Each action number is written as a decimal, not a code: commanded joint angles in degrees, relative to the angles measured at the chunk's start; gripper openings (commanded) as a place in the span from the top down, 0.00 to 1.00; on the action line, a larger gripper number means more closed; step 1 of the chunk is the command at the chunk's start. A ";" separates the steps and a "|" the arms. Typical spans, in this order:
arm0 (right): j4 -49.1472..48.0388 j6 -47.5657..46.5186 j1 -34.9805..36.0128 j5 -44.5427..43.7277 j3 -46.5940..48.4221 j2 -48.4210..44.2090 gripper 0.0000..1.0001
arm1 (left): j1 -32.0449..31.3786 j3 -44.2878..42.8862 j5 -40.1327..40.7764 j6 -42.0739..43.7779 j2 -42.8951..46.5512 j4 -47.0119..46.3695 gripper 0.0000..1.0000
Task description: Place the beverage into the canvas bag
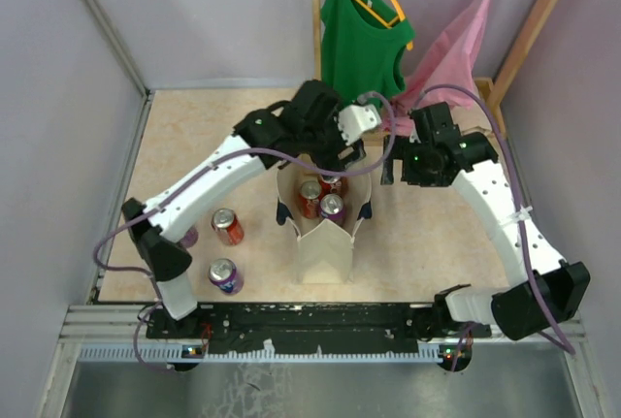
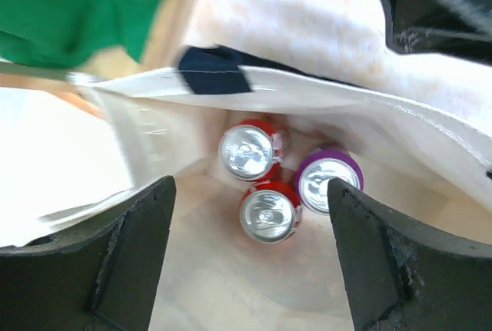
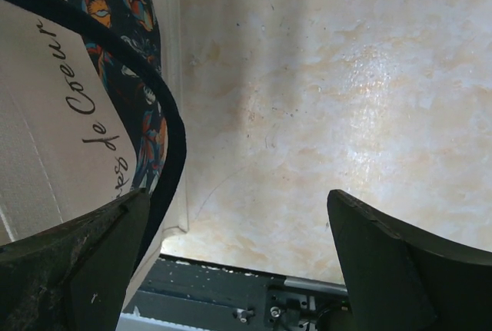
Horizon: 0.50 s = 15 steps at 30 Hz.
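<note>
Canvas bag (image 1: 325,248): beige, boxy, standing upright with its mouth open in the middle of the table (image 1: 437,234), between the two arms. We read dark script on one side wall from the right wrist.
Navy handle (image 3: 167,143): it curves down the bag's printed side, just beside one finger of the right gripper. We cannot tell if they touch.
Drinks inside: we count three, upright on the bag's floor with lids up. They are a red can (image 2: 247,150), a second red can (image 2: 267,213) and a purple can (image 2: 328,180), packed close together.
Drinks outside: a loose red can (image 1: 227,226) and a loose purple can (image 1: 225,274) stand on the table left of the bag. A third can (image 1: 188,237) is half hidden under the left arm.
Left gripper (image 2: 250,193): above the bag's mouth, looking down into it at a slant, jaws spread wide with nothing between them.
Right gripper (image 3: 234,193): well above the table at the bag's right side, jaws wide apart, holding nothing.
Behind: a green tank top (image 1: 361,40) and a pink garment (image 1: 451,54) hang at the far edge.
</note>
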<state>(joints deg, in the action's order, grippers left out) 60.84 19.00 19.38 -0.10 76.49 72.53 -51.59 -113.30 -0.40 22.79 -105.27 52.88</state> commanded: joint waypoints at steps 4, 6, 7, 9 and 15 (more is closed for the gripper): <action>-2.94 -1.67 0.40 0.70 1.60 1.66 0.01 | 7.85 0.84 1.76 -0.69 8.82 -9.96 0.11; -3.34 -1.77 0.40 0.92 1.74 2.09 0.01 | 13.21 1.81 2.36 -3.21 9.95 -10.97 0.09; -3.52 -1.78 0.40 1.17 1.88 2.32 0.01 | 15.95 2.32 2.00 -4.19 10.26 -10.58 0.09; -3.86 -1.86 0.40 1.36 2.17 2.79 0.01 | 21.02 5.68 1.01 -5.70 11.88 -10.02 0.08; -4.70 -2.21 0.40 1.41 2.13 3.57 0.01 | 31.07 24.10 -5.07 -6.03 19.99 -2.95 0.06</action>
<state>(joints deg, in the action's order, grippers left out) 58.63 18.00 19.38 0.64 76.51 75.66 -23.11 -97.80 -0.40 18.17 -90.30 43.20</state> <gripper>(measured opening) 0.990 0.935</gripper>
